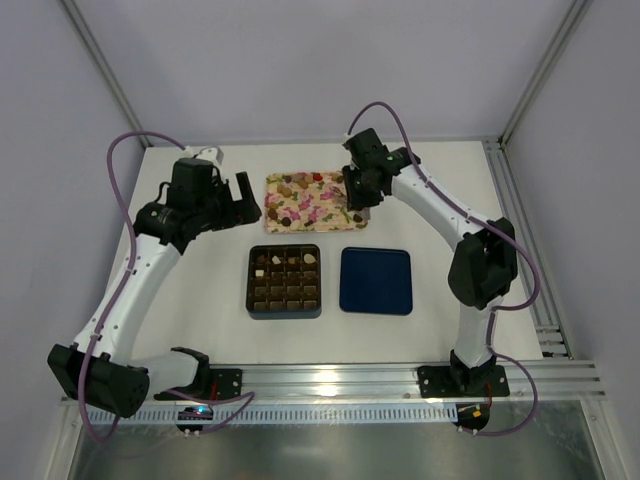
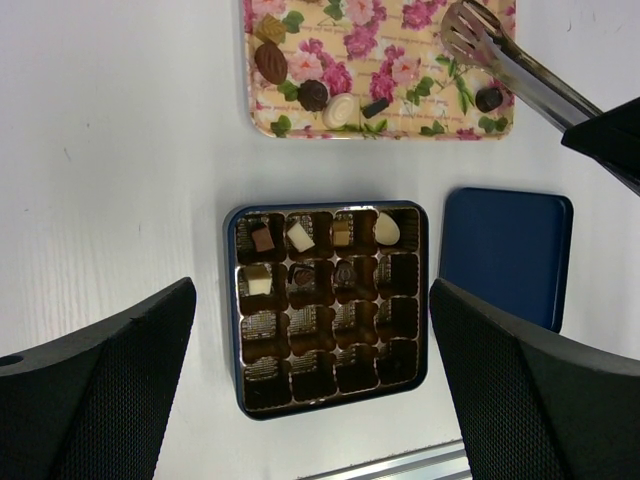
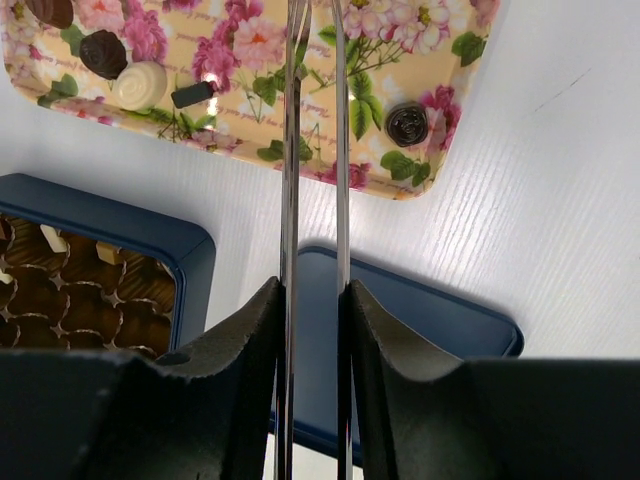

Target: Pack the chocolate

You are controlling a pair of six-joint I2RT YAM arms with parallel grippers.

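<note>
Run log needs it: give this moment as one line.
left jaws open, empty | right jaws shut on tongs over tray | chocolate: some in box, some on tray | lid beside box

Light: bright, even, from overhead; white matte tabletop (image 1: 200, 290) washes out.
Shadows: faint, soft-edged.
Glare: hotspot on silver aluminium rail (image 1: 330, 378); glints along thin shiny metal tongs (image 3: 291, 150).
Focus: black padded right gripper fingers (image 3: 240, 350) slightly soft.
</note>
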